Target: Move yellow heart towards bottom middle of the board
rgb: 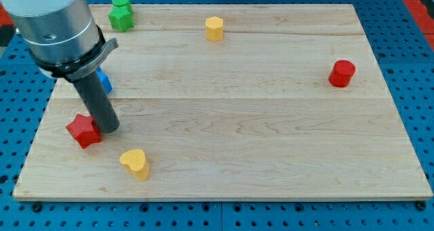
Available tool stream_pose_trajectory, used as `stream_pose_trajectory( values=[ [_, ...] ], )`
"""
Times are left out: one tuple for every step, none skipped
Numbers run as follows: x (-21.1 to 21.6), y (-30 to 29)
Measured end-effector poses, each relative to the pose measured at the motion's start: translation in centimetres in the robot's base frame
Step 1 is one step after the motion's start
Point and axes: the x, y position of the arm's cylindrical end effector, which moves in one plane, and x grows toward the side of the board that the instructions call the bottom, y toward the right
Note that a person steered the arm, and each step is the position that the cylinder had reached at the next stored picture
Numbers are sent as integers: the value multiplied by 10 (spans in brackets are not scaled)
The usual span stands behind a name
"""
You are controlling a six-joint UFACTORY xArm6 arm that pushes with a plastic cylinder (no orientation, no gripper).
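1. Tip [108, 130] of my straight dark rod: smooth, matte, cylindrical, set down on the board at the view's left. It is a plain rod end with nothing to spread or pinch. It stands just beside the red star-shaped block [83, 129], apparently touching that block's right edge.
2. Yellow heart-shaped block [135, 163]: glossy, rounded lobes, near the view's bottom edge, left of centre, below and right of my tip and apart from it. Which way its point faces is hard to make out.
3. Blue block [104, 80]: mostly hidden behind the rod; shape cannot be told.
4. Metallic grey arm housing [53, 21]: cut off at the view's top left.
5. Green block [121, 13], lobed shape, at the top left edge.
6. Yellow block [214, 28], roughly hexagonal, top centre.
7. Red block [342, 73], short cylinder, far right.
8. Pale wooden board [258, 136], visible grain, on a blue perforated surface [407, 211].
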Motion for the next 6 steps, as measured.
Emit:
stream_pose_trajectory(
  values=[
    [-4, -28],
    [26, -57],
    [29, -20],
    [60, -38],
    [84, -11],
    [64, 74]
  ],
)
